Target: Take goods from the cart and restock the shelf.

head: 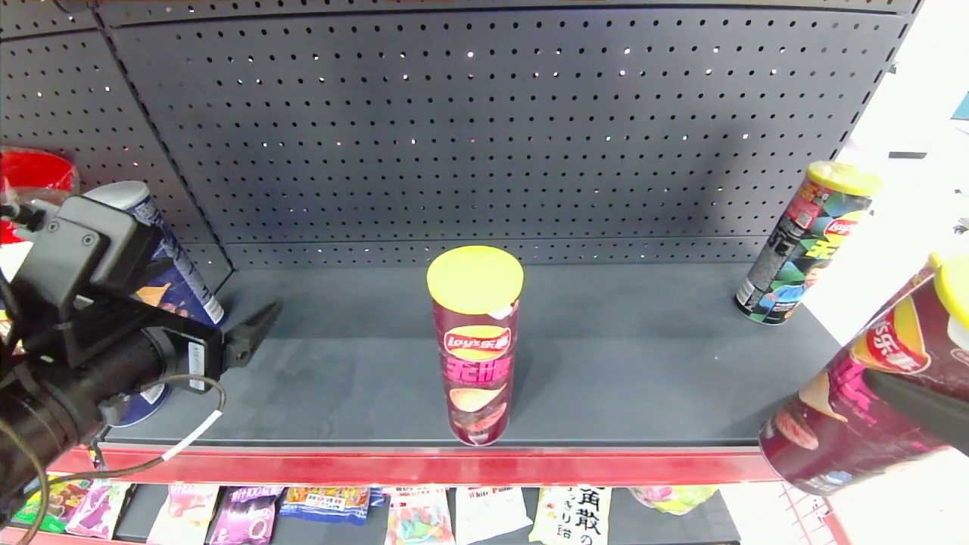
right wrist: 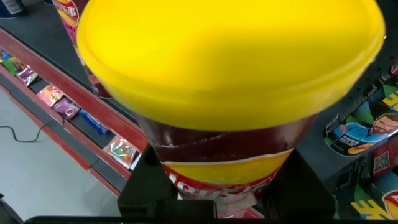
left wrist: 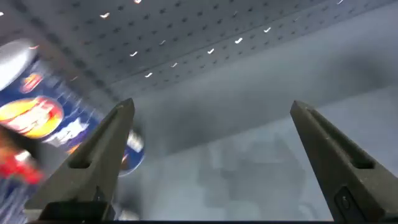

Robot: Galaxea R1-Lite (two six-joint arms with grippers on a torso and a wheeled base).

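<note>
**Right gripper clamps maroon cardboard chip tube with yellow plastic lid; left gripper spread wide, empty**

Head view: the held tube is tilted at 4 o'clock, just off the front right corner of the dark grey matte metal shelf deck, not yet set down. A second maroon tube with the same yellow lid stands upright mid-deck near the front edge, about 6 o'clock from centre. A black multicoloured tube with yellow lid stands at 3 o'clock. A blue tube with pale lid stands at 9 o'clock, partly behind the left arm. The perforated grey steel back panel is at 12 o'clock. A glossy red price rail runs at 6 o'clock, with crinkly foil snack packets below it.

Left wrist view: two dark tapered fingers are far apart with nothing between them. The deck and the blue tube lie beyond.

Right wrist view: black fingers press on opposite sides of the tube's body below the smooth, round lid.

Handling, as a judgement: the tube is probably light, with a stiff wall that would dent under a hard squeeze. The glossy wrap looks slick. Tall and narrow, it would tip easily, so it should go down upright and well apart from its neighbours. The best hold is across the mid-body, since the lid could pop off.
</note>
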